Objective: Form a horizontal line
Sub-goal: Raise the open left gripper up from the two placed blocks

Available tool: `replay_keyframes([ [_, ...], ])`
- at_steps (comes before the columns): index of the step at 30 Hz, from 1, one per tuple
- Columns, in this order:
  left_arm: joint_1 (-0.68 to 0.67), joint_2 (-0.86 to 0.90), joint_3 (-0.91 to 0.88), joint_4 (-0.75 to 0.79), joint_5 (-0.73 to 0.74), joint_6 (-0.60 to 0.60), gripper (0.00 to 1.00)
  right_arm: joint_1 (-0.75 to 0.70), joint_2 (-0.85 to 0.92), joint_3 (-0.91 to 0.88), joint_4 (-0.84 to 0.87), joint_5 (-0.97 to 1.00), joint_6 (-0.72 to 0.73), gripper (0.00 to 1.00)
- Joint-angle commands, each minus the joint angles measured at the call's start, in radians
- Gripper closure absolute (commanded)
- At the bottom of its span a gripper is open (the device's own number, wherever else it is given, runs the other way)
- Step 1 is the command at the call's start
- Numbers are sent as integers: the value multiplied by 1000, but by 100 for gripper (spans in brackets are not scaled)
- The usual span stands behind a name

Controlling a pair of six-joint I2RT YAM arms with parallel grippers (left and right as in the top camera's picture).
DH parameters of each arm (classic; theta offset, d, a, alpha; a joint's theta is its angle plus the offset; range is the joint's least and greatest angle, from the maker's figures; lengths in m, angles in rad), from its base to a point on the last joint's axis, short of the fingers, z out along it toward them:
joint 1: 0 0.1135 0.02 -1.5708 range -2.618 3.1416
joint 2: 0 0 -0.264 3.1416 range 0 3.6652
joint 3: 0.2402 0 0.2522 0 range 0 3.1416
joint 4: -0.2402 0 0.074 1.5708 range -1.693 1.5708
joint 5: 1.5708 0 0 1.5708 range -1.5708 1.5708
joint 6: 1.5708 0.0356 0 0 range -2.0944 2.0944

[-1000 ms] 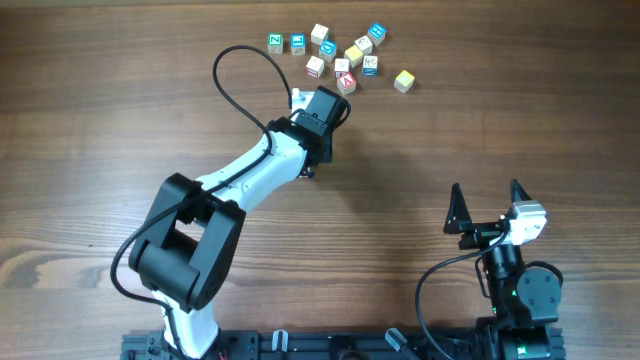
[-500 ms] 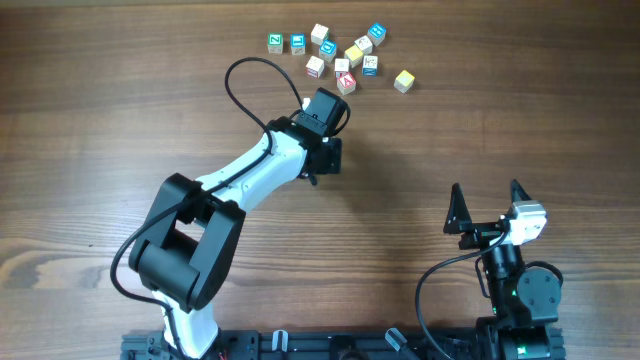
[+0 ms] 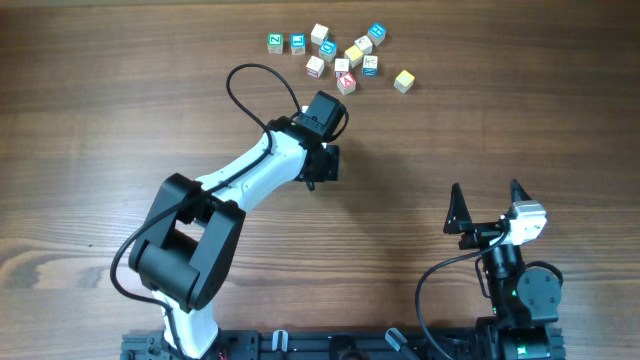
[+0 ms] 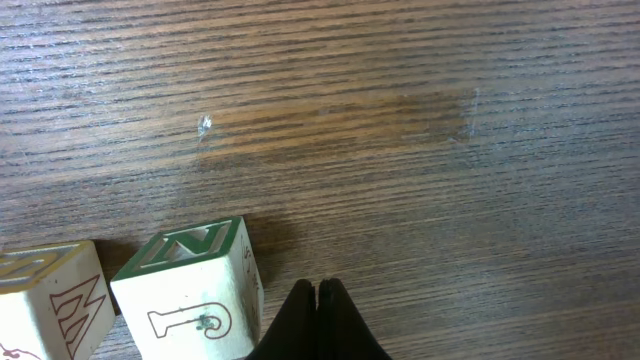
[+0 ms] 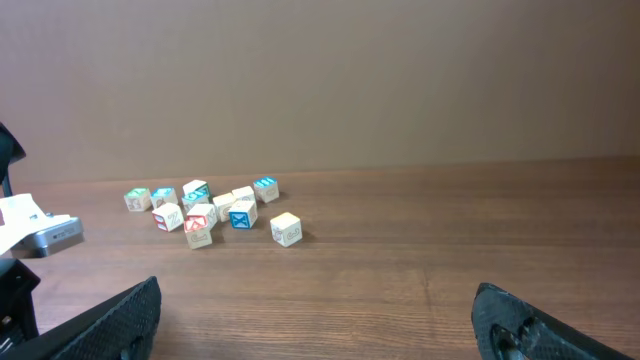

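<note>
A dark brown wooden worktop (image 3: 520, 110) with long, fine grain running left to right fills the overhead view. Close up, its surface shows lighter and darker streaks, a tiny white speck (image 4: 204, 124) and a faint pale scuff (image 4: 470, 108). Behind the far edge of the worktop stands a plain, matt, tan-brown wall (image 5: 400, 80) without marks. The light is soft and even, with only faint shadows.
</note>
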Motion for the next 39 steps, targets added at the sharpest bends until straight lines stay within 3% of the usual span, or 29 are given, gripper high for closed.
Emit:
replay_keyframes([
  [1, 2, -7, 15, -3, 29, 12, 96, -3, -3, -1, 3, -17, -6, 0],
  [23, 2, -7, -15, 70, -80, 4, 96, -3, -3, -1, 3, -17, -6, 0],
  [39, 2, -5, -40, 104, -80, -22, 96, -3, -3, -1, 3, -17, -6, 0],
])
